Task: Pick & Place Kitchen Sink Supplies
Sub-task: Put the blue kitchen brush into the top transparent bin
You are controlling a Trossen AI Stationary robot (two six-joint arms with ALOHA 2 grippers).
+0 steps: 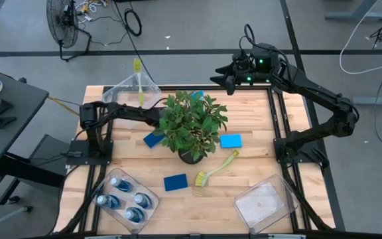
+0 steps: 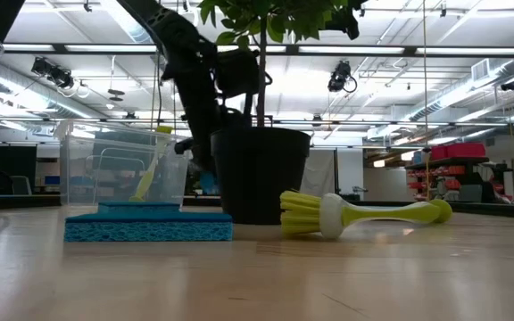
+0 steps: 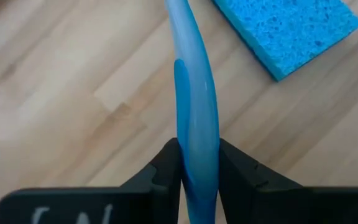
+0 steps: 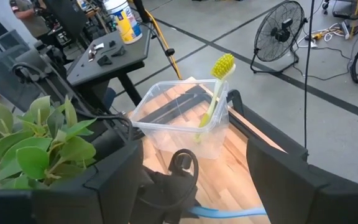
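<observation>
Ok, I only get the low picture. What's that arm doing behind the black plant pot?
Observer: The left gripper is shut on a slim curved blue plastic handle, above the wooden table.
Operator: Are there any bottles?
Observer: Yes, several small blue bottles sit in a clear plastic bin at the near corner on the left arm's side.
Operator: And the other arm?
Observer: The right gripper hangs open over the table's far edge.
</observation>
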